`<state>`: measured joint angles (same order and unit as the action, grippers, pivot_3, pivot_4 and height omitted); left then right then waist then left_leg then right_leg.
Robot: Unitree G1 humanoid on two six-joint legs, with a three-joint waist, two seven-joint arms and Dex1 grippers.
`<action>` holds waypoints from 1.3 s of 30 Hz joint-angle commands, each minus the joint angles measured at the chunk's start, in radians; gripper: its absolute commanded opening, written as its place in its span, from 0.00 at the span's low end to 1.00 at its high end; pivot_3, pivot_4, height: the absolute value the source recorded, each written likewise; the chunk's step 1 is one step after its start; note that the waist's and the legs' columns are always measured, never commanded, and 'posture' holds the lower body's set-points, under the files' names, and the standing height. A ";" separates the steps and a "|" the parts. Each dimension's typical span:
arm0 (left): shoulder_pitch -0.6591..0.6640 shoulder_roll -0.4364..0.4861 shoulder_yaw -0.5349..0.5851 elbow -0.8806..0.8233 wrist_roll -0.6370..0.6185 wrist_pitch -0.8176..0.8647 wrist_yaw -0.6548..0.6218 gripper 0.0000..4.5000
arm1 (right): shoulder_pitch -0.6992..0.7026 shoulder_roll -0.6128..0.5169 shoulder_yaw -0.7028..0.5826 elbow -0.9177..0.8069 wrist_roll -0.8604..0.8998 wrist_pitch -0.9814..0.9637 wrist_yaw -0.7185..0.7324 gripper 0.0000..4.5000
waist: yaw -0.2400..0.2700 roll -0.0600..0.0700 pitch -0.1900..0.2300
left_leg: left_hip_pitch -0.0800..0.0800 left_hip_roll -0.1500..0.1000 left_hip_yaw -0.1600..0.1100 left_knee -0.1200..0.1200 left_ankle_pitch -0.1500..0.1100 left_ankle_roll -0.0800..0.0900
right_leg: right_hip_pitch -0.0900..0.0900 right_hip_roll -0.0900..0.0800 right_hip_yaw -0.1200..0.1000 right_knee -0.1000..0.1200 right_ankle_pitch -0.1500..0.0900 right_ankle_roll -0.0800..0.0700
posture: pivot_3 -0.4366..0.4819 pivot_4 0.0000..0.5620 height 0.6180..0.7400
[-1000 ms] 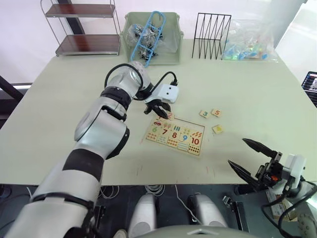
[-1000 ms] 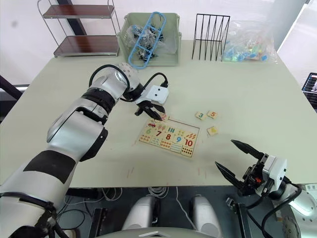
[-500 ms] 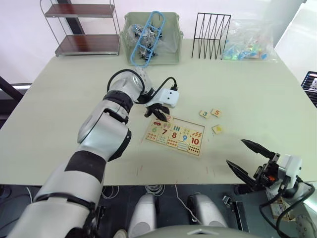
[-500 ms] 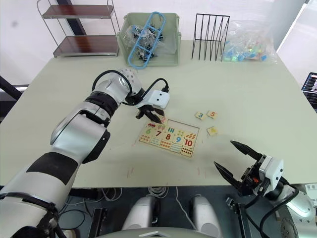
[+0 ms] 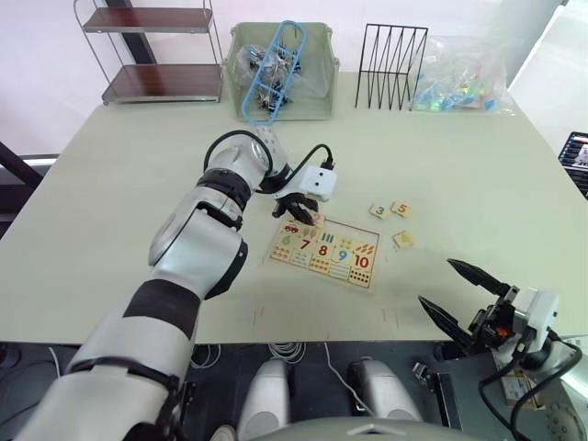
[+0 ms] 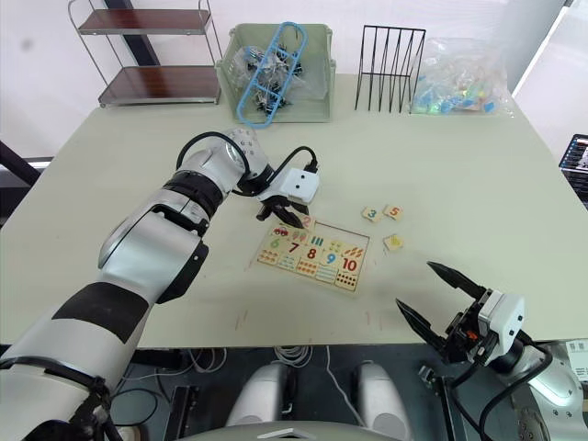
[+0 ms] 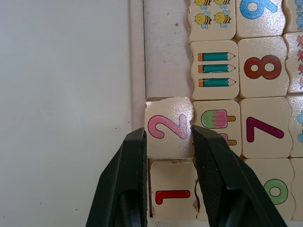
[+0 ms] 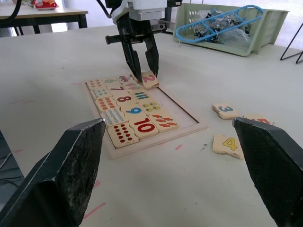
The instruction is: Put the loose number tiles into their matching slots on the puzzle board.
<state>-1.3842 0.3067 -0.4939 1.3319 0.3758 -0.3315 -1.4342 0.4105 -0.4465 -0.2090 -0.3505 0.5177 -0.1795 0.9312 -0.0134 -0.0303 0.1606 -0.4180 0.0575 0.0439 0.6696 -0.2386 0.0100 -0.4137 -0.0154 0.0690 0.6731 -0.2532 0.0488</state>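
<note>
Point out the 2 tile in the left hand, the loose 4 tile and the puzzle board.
2 tile (image 7: 168, 127), left wrist view, on its pink numeral.
4 tile (image 8: 228, 144), right wrist view, tile's face.
puzzle board (image 8: 187, 129), right wrist view, raised rim.

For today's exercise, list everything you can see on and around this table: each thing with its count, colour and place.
puzzle board: one, light wood, table middle, most squares filled.
number 2 tile: one, pink numeral, between the left gripper's fingers, over the board's far row beside the 1.
loose tiles: three, pale wood, right of the board; 3, 5, 4.
green bin: one, far edge, holding a blue plastic frame.
black wire rack: one, far edge.
clear bag: one, coloured pieces inside, far right.
metal shelf: one, brown boards, behind the table.
table: one, pale.
left gripper: shut on the 2.
right gripper: open, past the near right edge.
</note>
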 commanded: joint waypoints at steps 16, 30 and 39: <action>-0.004 -0.004 0.041 0.006 0.031 -0.019 0.004 0.20 | 0.008 0.003 -0.001 -0.040 -0.005 -0.030 -0.015 1.00 | 0.000 0.000 0.000 | 0.000 0.000 0.000 0.000 0.000 0.000 | 0.000 0.000 0.000 0.000 0.000 0.000 | 0.48 0.27 1.00; -0.011 -0.004 0.057 0.007 0.025 -0.028 0.018 0.98 | 0.006 -0.002 0.004 -0.033 -0.011 -0.040 -0.020 1.00 | 0.000 0.000 0.000 | 0.000 0.000 0.000 0.000 0.000 0.000 | 0.000 0.000 0.000 0.000 0.000 0.000 | 0.48 0.27 1.00; -0.007 0.000 0.159 0.006 -0.042 -0.007 0.014 0.98 | 0.010 -0.001 0.004 -0.033 -0.015 -0.044 -0.019 1.00 | 0.000 0.000 0.000 | 0.000 0.000 0.000 0.000 0.000 0.000 | 0.000 0.000 0.000 0.000 0.000 0.000 | 0.48 0.27 1.00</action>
<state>-1.3837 0.3022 -0.3797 1.3449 0.3698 -0.3505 -1.4222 0.4150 -0.4453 -0.2019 -0.3528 0.4953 -0.2026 0.9117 -0.0132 -0.0302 0.1605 -0.4177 0.0575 0.0439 0.6697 -0.2385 0.0100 -0.4135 -0.0154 0.0690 0.6736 -0.2531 0.0489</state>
